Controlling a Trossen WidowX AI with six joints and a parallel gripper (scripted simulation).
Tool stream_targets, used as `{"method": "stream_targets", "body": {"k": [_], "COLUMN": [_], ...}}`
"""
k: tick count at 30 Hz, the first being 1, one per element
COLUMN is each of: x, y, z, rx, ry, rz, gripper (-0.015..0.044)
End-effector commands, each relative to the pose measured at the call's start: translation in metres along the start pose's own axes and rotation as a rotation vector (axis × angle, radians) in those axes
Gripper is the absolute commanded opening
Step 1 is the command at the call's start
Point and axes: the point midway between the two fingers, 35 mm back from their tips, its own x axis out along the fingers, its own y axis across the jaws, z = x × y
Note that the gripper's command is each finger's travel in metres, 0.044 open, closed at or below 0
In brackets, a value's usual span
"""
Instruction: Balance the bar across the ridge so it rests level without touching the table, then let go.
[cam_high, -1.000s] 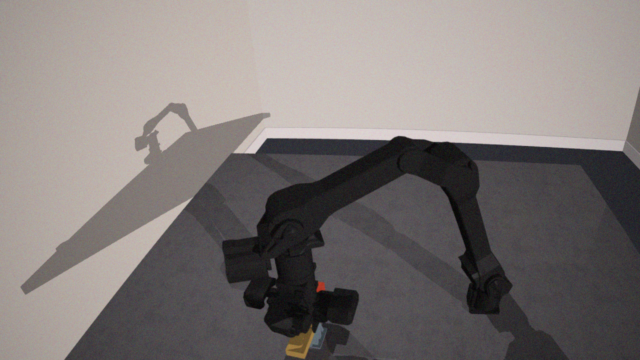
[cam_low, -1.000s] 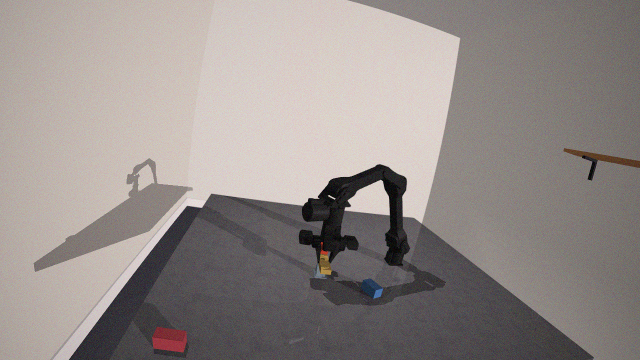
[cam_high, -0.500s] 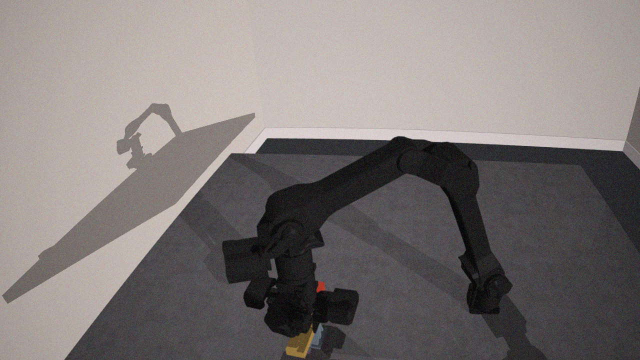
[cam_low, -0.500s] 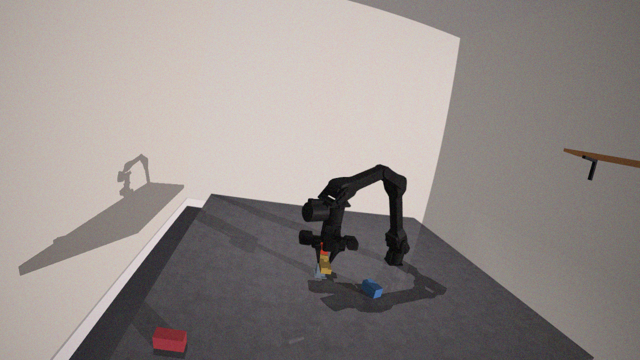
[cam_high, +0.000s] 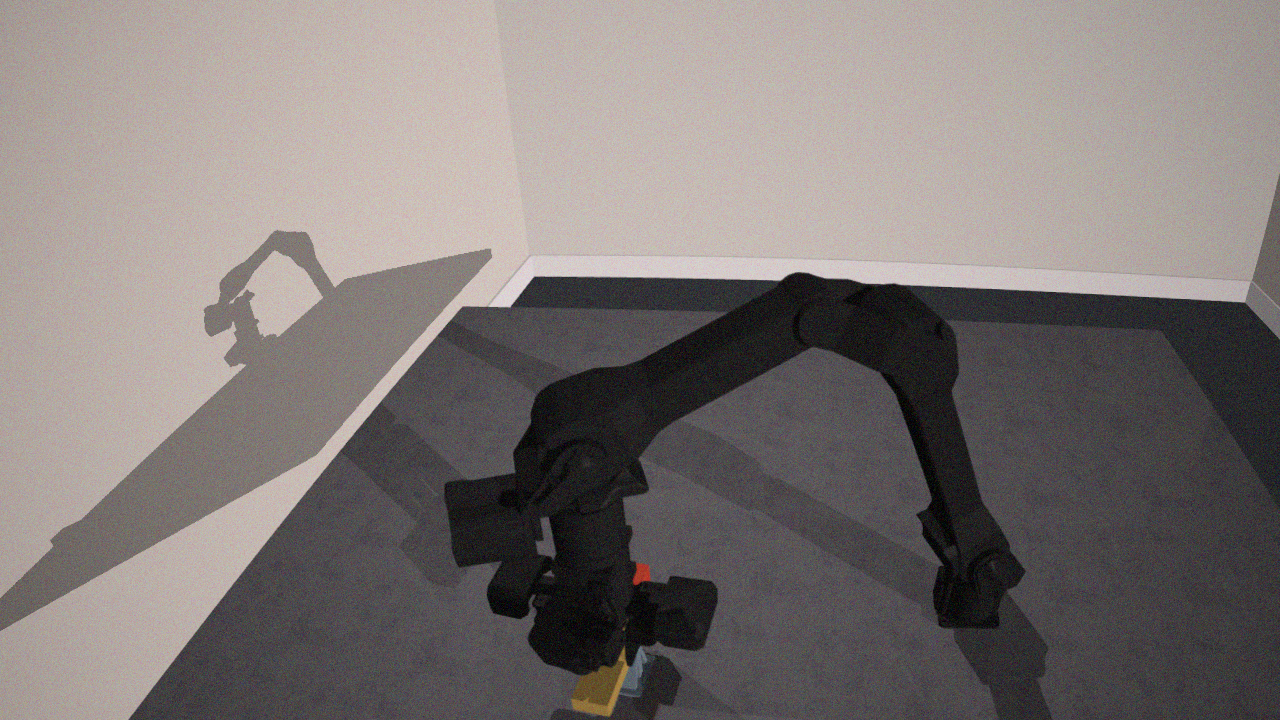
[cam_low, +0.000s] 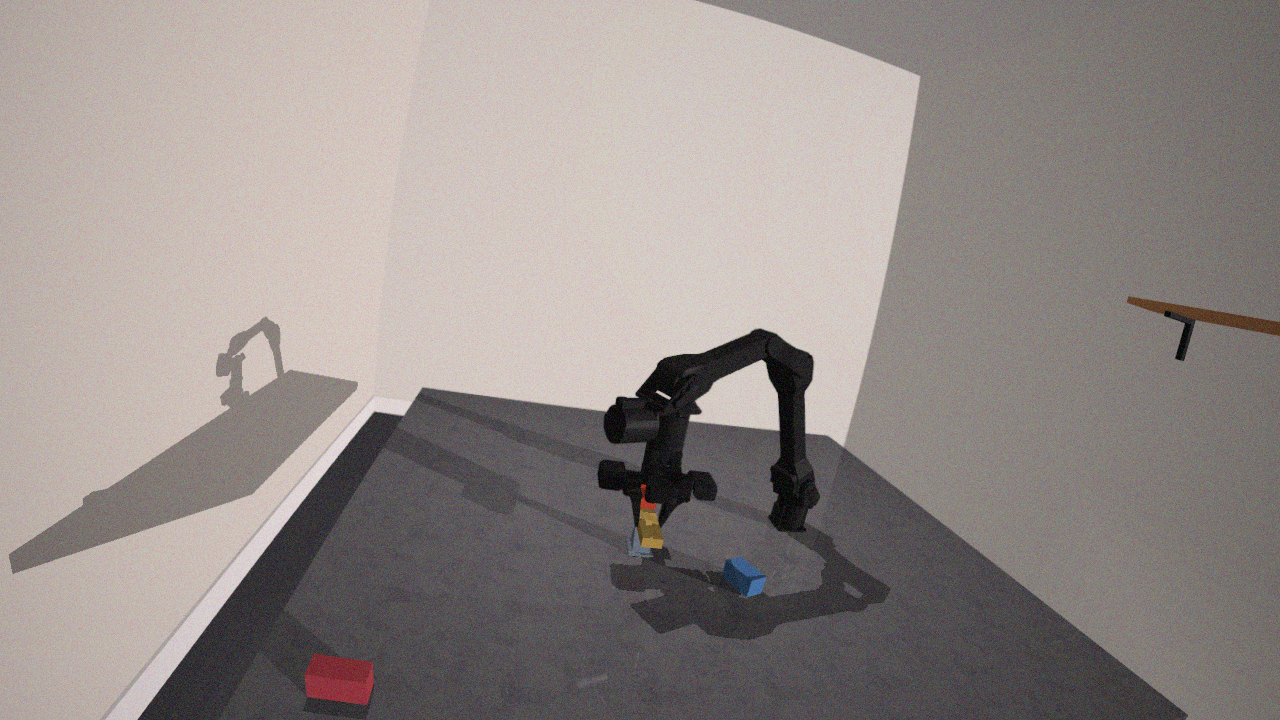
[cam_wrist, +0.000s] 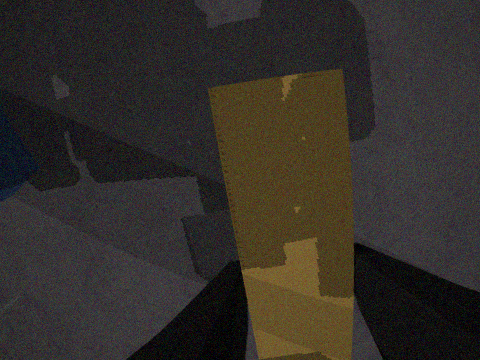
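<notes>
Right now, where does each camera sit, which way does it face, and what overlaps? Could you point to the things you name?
Top: raised, looking obliquely down across the table (cam_high: 1074, 447) (cam_low: 447, 626) to the far wall; shows the arm (cam_high: 716, 358) (cam_low: 792, 411), base to gripper (cam_high: 628, 651) (cam_low: 648, 523).
Exterior: raised, seemingly farther back, facing roughly the same way; whole arm in frame.
Wrist: at the gripper, looking down along the bar (cam_high: 597, 687) (cam_low: 650, 530) (cam_wrist: 285, 175); two dark fingers show.
Shared: bar in all three; blue block (cam_low: 744, 577) (cam_wrist: 12, 160) in exterior and wrist.

Your black six-joint arm (cam_high: 716, 367) arches over the dark grey table (cam_high: 1074, 447); below its wrist, the yellow bar (cam_high: 599, 684) appears beside the pale-blue ridge (cam_high: 634, 676), partly hidden.
</notes>
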Motion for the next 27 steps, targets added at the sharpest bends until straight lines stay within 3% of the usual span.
{"method": "stream_targets", "body": {"k": [1, 25, 27], "x": [0.0001, 0.0001, 0.0001], "y": [0.0000, 0.0000, 0.0000], "z": [0.0000, 0.0000, 0.0000], "rx": [0.000, 0.000, 0.000], "ry": [0.000, 0.000, 0.000], "rz": [0.000, 0.000, 0.000], "gripper": [0.0171, 0.0185, 0.0238]}}
